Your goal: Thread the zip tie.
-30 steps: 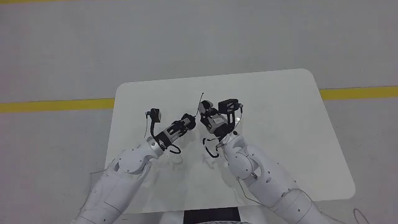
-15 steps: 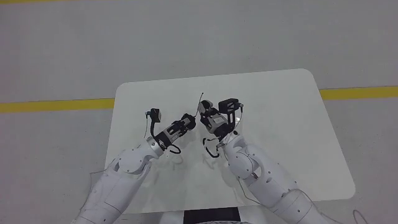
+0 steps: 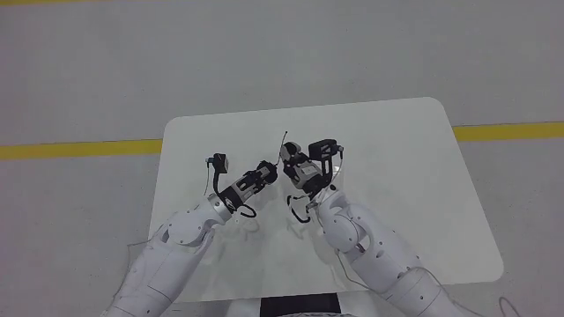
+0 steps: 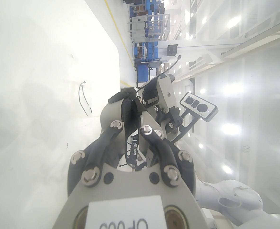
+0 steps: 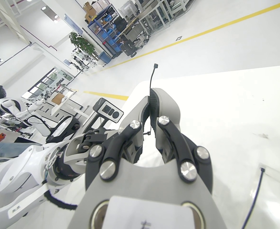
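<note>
A thin black zip tie point(image 5: 151, 79) stands upright, and my right gripper point(image 5: 150, 96) is shut on its strap. Its head end sticks out past the fingertips, and the tail hangs out behind the pads. From above, the zip tie point(image 3: 285, 140) rises from the right gripper point(image 3: 288, 152) over the middle of the white table point(image 3: 397, 141). My left gripper point(image 3: 271, 170) sits right beside it, tip to tip. The left gripper point(image 4: 130, 103) is shut in its own wrist view. Whether the tail lies between its pads is hidden.
A clear bag with more black ties point(image 5: 261, 187) lies flat near the right arm. The table's rounded edge point(image 4: 117, 48) is close by, with grey floor beyond.
</note>
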Robot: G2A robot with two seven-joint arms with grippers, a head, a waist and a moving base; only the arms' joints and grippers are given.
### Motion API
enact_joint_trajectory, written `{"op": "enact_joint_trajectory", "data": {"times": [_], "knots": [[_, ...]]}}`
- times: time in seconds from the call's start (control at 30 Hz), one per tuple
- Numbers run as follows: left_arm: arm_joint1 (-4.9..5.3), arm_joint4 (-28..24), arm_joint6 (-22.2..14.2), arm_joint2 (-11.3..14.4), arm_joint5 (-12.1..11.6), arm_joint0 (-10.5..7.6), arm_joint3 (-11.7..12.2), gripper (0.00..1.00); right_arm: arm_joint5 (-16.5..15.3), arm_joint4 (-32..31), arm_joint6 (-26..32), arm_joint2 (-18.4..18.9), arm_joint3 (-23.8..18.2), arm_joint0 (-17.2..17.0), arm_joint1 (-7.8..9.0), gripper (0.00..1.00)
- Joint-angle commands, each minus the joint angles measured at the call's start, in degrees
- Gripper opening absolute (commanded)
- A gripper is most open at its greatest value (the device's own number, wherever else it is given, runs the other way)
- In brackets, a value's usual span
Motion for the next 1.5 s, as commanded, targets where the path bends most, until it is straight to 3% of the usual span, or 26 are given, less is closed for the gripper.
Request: {"op": "enact_joint_trajectory", "data": {"times": [0.0,1.47], "knots": [[0.0,0.0,0.0,0.0,0.0,0.0,0.0,0.0,-0.08,-0.05,0.05,-0.02,0.1,0.14,-0.11,0.0],[0.0,0.0,0.0,0.0,0.0,0.0,0.0,0.0,-1.53,-2.02,1.26,2.06,-0.68,-1.5,-1.28,0.0]]}}
